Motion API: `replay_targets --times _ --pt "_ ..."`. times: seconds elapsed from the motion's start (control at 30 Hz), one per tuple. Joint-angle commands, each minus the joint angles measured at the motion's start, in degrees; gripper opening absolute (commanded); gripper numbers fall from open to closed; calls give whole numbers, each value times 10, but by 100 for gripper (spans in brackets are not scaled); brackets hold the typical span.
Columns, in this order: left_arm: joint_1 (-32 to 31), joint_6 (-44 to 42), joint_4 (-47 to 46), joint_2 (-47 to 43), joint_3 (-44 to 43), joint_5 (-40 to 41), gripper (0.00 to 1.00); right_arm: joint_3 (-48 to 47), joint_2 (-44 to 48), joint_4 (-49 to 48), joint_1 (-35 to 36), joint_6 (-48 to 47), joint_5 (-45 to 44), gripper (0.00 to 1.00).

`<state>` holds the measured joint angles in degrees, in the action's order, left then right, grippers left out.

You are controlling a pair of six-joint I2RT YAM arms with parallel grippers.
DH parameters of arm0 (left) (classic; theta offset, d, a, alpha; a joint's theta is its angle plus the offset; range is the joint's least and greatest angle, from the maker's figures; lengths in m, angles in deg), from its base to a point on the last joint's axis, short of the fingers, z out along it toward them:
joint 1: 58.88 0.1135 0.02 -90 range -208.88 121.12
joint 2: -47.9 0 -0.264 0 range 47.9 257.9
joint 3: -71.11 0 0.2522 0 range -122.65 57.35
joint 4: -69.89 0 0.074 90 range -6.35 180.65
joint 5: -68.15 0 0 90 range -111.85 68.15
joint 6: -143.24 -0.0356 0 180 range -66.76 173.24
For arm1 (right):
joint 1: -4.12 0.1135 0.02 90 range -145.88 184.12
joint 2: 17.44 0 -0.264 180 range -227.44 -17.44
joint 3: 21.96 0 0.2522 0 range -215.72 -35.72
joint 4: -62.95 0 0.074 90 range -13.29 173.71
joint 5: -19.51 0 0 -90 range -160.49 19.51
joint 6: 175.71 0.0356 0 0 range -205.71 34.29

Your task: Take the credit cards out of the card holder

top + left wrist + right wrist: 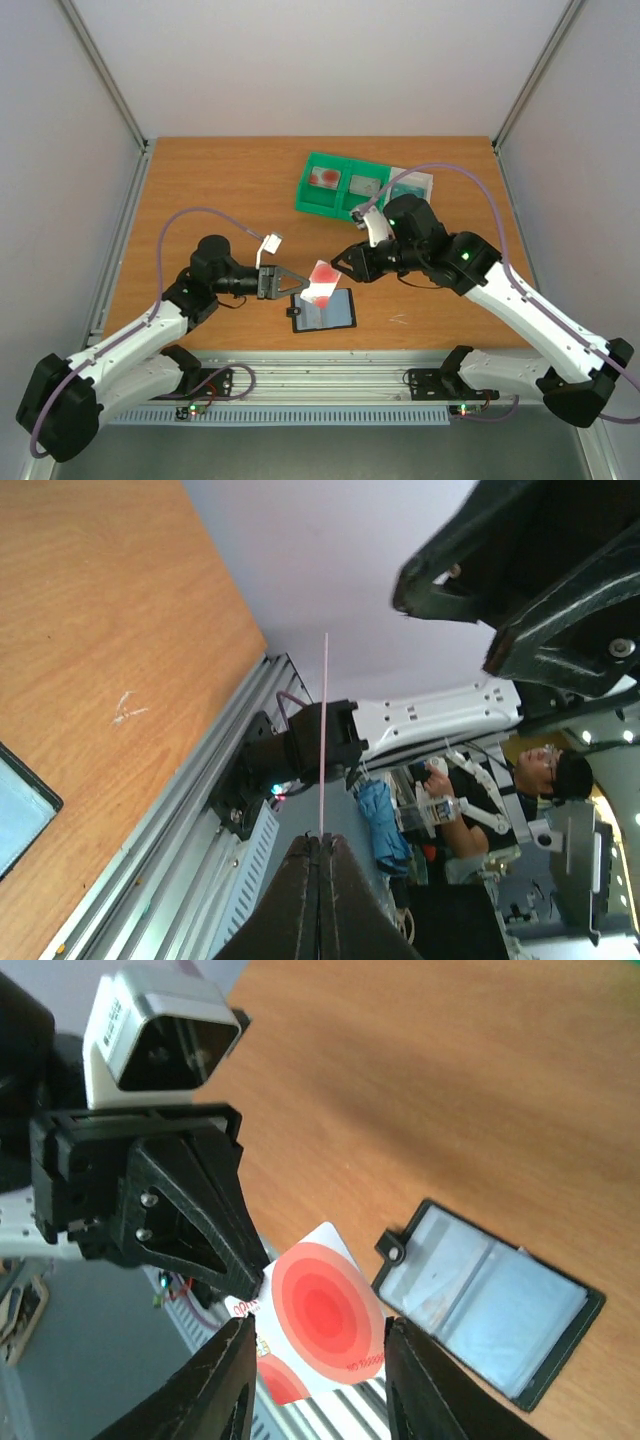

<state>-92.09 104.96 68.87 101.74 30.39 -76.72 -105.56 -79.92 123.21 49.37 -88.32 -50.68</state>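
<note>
From above, the left gripper [303, 287] is pinching a whitish credit card [322, 283] with red marks. It is holding the card tilted in the air just over the far edge of the card holder [323, 312]. The holder is lying open and flat on the wooden table [200, 180], near the front edge. The right gripper [338, 262] is hovering at the card's far-right side. A green tray [340, 185] and a white tray [412, 183] are sitting side by side toward the back, well apart from the holder, with bare wood stretching wide to the left. The green tray's left compartment is holding a card with red marks, and the next one something flat and pale grey.

In the left wrist view the card is showing edge-on – only a thin pale line rising from the fingertips, which are pressing tight together on it. The table's front edge and a metal rail are running diagonally past. One corner of the holder is being cut off by the left border, and the right gripper is looming dark and blurred at the top right.

In the right wrist view the right gripper's two fingers [235, 1380] are standing apart with the card's red rings showing between them – whether either finger is touching it is hard to make out. The left gripper's tips are clamping the card's upper-left edge. Beyond, the holder's grey-blue pockets are facing up, their contents unclear.
</note>
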Motion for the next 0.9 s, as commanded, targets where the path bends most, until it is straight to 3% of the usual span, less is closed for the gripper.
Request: replay_targets --times 0.0,0.13,0.27,0.33,0.5,0.63,0.77,0.87 --pt "-2 -30 -8 6 -2 -62 1 -37 -50 81 -3 -76 54 37" --pt "-2 -3 -65 12 7 -76 1 -60 -83 103 -8 -86 73 47" --pt "-2 -1 -52 6 8 -71 1 -82 -107 129 -21 -108 136 52" --pt "-1 -6 -50 3 9 -68 1 -81 -107 124 -27 -110 166 45" --pt "-2 -12 -41 -11 10 -60 0 -75 -104 121 -41 -111 206 16" --pt "-2 -20 -36 -11 13 -56 0 -68 -97 117 -42 -107 220 3" --pt "-2 -20 -27 -9 15 -41 1 -52 -85 98 -48 -98 228 1" --pt "-2 -27 -4 -5 13 -16 8 -41 -80 80 -59 -87 235 1"
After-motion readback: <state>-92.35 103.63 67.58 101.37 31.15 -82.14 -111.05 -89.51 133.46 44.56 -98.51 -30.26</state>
